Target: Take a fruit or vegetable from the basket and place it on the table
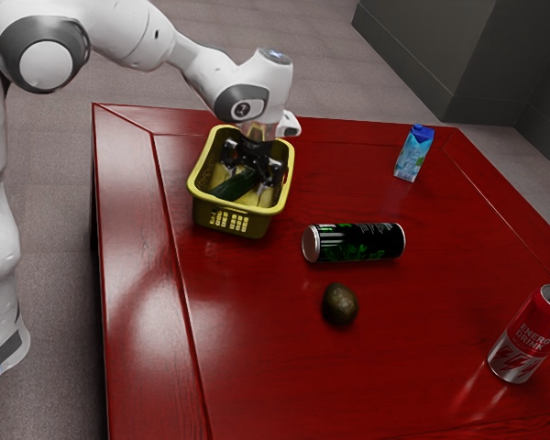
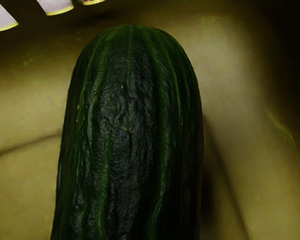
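My gripper (image 1: 247, 178) is down inside the yellow basket (image 1: 231, 221), over the cucumber. It stands open, its black fingers well apart with the cucumber between them. The dark green cucumber (image 1: 231, 187) lies slantwise in the basket, its far part hidden under the hand. In the wrist view the same cucumber (image 2: 132, 135) is large and close under the hand, its rounded end showing, with the yellowish basket floor (image 2: 250, 125) on both sides.
On the red table (image 1: 257, 367), a black-green can (image 1: 356, 242) lies on its side near the basket. A dark roundish fruit or vegetable (image 1: 340, 304) lies nearer the camera. A blue carton (image 1: 413, 154) and a red can (image 1: 529, 335) stand toward the exterior view's right.
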### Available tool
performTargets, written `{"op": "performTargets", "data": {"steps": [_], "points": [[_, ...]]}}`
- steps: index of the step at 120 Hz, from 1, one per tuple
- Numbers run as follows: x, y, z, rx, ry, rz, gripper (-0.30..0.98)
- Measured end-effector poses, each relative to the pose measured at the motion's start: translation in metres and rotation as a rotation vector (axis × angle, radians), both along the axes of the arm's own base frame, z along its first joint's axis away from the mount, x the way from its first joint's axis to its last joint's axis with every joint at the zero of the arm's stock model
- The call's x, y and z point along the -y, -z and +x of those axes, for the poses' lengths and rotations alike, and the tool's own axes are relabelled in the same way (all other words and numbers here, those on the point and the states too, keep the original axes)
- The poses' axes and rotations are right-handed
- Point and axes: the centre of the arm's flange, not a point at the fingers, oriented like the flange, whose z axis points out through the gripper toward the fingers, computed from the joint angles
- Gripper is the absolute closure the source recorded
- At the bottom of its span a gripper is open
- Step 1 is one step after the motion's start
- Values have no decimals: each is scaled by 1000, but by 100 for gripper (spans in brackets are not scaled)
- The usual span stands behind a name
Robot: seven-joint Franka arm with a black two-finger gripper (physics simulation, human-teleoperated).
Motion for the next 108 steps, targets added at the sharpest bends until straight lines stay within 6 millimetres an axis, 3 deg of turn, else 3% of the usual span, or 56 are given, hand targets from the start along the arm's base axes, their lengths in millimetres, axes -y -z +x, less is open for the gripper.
{"op": "performTargets", "data": {"steps": [36, 48, 58, 71, 89, 108], "points": [[-5, 6, 1, 4, -20, -17, 28], [-6, 12, 1, -5, -21, -19, 17], [-9, 14, 0, -9, -23, -22, -10], [-12, 13, -1, -8, -20, -24, -11], [-13, 11, -2, -3, -16, -22, -3], [-7, 6, 0, 7, -11, -18, 21]]}}
